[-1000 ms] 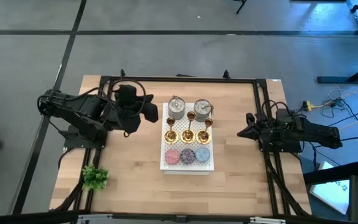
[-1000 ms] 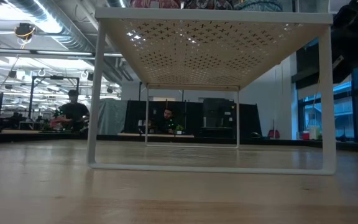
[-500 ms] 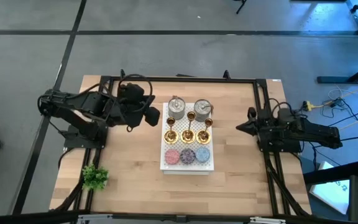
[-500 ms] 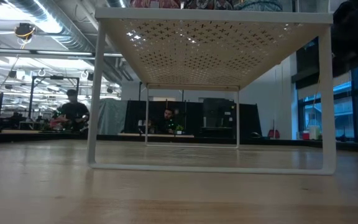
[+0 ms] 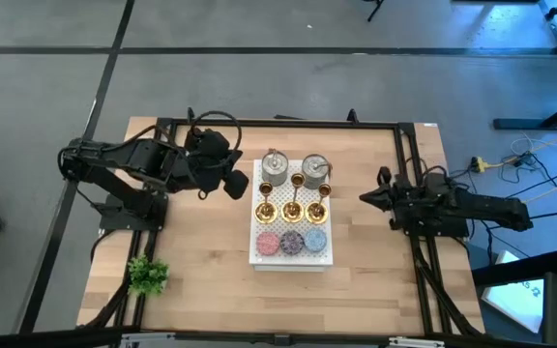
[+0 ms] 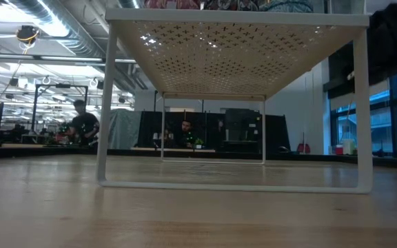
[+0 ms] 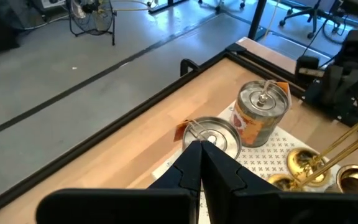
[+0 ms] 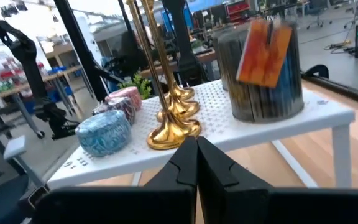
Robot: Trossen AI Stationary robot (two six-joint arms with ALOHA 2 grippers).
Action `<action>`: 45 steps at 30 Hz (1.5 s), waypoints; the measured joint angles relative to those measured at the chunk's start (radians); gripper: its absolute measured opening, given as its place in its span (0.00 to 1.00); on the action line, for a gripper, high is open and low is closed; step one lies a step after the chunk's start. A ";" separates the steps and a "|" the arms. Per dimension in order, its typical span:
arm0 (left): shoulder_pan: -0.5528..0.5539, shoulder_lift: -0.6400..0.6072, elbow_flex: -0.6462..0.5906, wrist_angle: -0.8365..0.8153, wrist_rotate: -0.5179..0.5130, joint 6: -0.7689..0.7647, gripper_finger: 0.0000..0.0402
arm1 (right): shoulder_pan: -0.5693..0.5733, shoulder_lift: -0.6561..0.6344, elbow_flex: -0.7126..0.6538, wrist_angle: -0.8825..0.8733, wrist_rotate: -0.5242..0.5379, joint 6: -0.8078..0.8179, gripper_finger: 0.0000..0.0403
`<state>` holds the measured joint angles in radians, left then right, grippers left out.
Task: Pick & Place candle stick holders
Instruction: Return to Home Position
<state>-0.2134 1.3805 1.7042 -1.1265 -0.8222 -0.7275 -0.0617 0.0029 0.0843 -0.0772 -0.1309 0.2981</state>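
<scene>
Three gold candle stick holders [image 5: 292, 209] stand upright on their flared bases in a row across the middle of a white perforated stand [image 5: 327, 259]. They also show in the right wrist view [image 8: 174, 127] and in the left wrist view [image 7: 308, 165]. My left gripper [image 5: 239, 185] hovers shut just left of the stand's far left corner, with nothing between its fingers [image 7: 201, 163]. Right of the stand, my right gripper [image 5: 363, 198] is also shut and empty and points level at it [image 8: 196, 152].
Two silvery tins [image 5: 275, 171] [image 5: 315, 170] sit on the stand's far row. Pink, purple and blue discs [image 5: 292, 241] lie on its near row. A small green plant [image 5: 147, 275] stands at the table's near left. Bare wood lies around the stand [image 6: 233, 96].
My left gripper has rolled about its own line and swung slightly toward the stand, staying shut. My right gripper has edged toward the stand, turning at the wrist, still shut. Nothing on the stand has moved.
</scene>
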 joint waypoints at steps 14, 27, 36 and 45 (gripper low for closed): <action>0.000 -0.029 0.001 -0.002 0.023 0.071 0.01 | 0.000 0.024 -0.075 0.090 0.150 0.010 0.00; -0.002 -0.078 0.001 0.004 0.089 0.190 0.01 | 0.000 0.024 -0.075 0.093 0.093 0.132 0.00; -0.053 -0.122 -0.016 0.009 0.066 0.213 0.00 | 0.000 0.024 -0.075 0.093 0.094 0.132 0.00; -0.101 -0.323 -0.362 0.185 0.022 0.095 0.00 | 0.000 0.024 -0.075 0.093 0.094 0.132 0.00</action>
<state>-0.3143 1.0580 1.3420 -0.9417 -0.7999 -0.6327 -0.0612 0.0273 0.0097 0.0158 -0.0370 0.4305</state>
